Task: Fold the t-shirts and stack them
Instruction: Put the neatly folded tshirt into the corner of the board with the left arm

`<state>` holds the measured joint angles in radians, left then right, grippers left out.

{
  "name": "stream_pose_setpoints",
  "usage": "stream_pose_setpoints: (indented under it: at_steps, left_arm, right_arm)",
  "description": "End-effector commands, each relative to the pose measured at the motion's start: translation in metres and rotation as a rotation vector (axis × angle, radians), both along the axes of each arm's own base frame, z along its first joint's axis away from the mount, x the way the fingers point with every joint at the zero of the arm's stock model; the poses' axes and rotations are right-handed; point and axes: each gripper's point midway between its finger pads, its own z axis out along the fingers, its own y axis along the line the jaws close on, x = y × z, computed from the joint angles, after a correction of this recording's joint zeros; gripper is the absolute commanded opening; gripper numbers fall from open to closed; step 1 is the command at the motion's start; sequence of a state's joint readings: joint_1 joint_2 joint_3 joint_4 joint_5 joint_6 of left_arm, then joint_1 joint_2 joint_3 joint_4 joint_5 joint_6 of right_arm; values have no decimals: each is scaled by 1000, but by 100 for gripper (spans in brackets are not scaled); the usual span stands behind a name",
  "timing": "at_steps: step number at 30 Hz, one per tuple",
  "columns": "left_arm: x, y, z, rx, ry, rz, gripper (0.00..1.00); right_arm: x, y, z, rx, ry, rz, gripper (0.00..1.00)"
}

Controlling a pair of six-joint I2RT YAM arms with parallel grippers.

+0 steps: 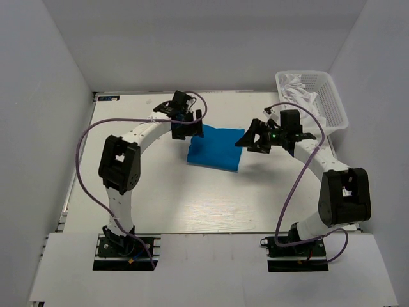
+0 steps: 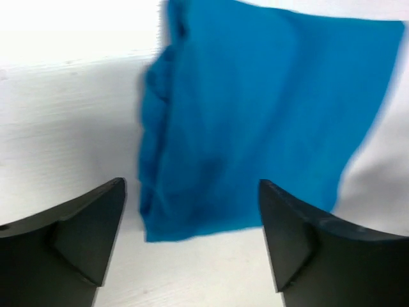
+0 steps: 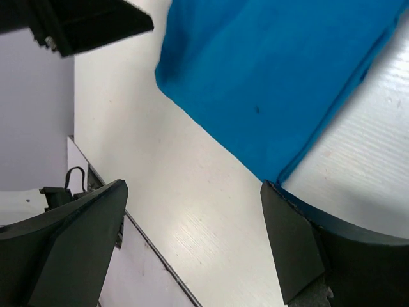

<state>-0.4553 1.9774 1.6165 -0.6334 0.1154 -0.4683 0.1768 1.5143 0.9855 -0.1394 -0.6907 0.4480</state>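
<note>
The blue t-shirt (image 1: 214, 148) lay folded into a rectangle mid-frame on the desk (image 1: 192, 198). The left pincer (image 2: 192, 184) hung spread over its upper-left corner. The right pincer (image 3: 193, 185) was spread beside its right edge. Neither pinched cloth. Any further fold probably needed both corners gripped together and lifted evenly.

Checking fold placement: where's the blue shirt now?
Top view: the shirt lies folded on the table, centre-far, between the open left tool and right tool, with the basket off to its right.
</note>
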Motion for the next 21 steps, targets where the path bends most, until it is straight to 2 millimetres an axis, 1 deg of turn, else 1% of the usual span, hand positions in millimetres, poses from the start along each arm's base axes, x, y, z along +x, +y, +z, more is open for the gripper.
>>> stream_pose_setpoints:
  at_steps: [1, 2, 3, 4, 5, 6, 8, 9, 10, 11, 12, 13, 14, 15, 16, 17, 18, 19, 21]
  left_arm:
    - [8, 25, -20, 158, 39, 55, 90]
    - [8, 27, -24, 178, 54, 60, 85]
    - [10, 22, -24, 191, 55, 65, 85]
    - [9, 22, -36, 203, 77, 63, 83]
    - [10, 21, -40, 203, 78, 63, 79]
    - [5, 14, -44, 183, 90, 39, 76]
    - [0, 13, -64, 188, 133, 38, 68]
    - [2, 10, -65, 175, 137, 43, 61]
    - [1, 12, -70, 191, 149, 47, 54]
    - [1, 12, -70, 191, 149, 47, 54]
    - [0, 13, -74, 196, 157, 46, 49]
    - [1, 10, -74, 187, 149, 32, 45]
    - [0, 8, -73, 172, 156, 23, 38]
    - [0, 5, -71, 160, 144, 5, 23]
    - [0, 5, -70, 155, 135, 5, 14]
    - [0, 4, -71, 145, 120, -8, 1]
    - [0, 2, -69, 131, 109, -26, 0]
    - [7, 4, -59, 114, 77, -29, 0]
    - [13, 11, -57, 134, 47, -24, 0]
  right_arm:
    - [-7, -8, -1, -52, 7, -2, 90]
    - [-6, -10, 0, -59, 12, -6, 90]
    - [-6, -10, 0, -73, 5, -4, 90]
    - [-5, -11, 2, -75, 0, -8, 90]
    - [-5, -12, 2, -78, 3, -17, 90]
    - [-4, -12, 3, -79, -3, -16, 90]
    - [-3, -14, 4, -83, -5, -19, 90]
    - [-5, -12, 4, -83, -4, -15, 90]
    - [-6, -13, 5, -84, 1, -13, 90]
    - [-6, -13, 6, -85, -3, -12, 90]
    - [-5, -14, 6, -87, -6, -17, 90]
    - [-4, -17, 4, -106, -8, -33, 90]
    - [-4, -18, 5, -113, -9, -42, 90]
    - [-4, -20, 4, -123, -12, -47, 90]
    - [0, -26, 2, -152, -14, -78, 90]
    - [0, -27, 4, -157, -21, -86, 90]
    - [1, -30, 4, -169, -26, -96, 90]
    - [2, -31, 3, -177, -21, -109, 90]
    - [6, -37, 4, -185, -28, -132, 90]
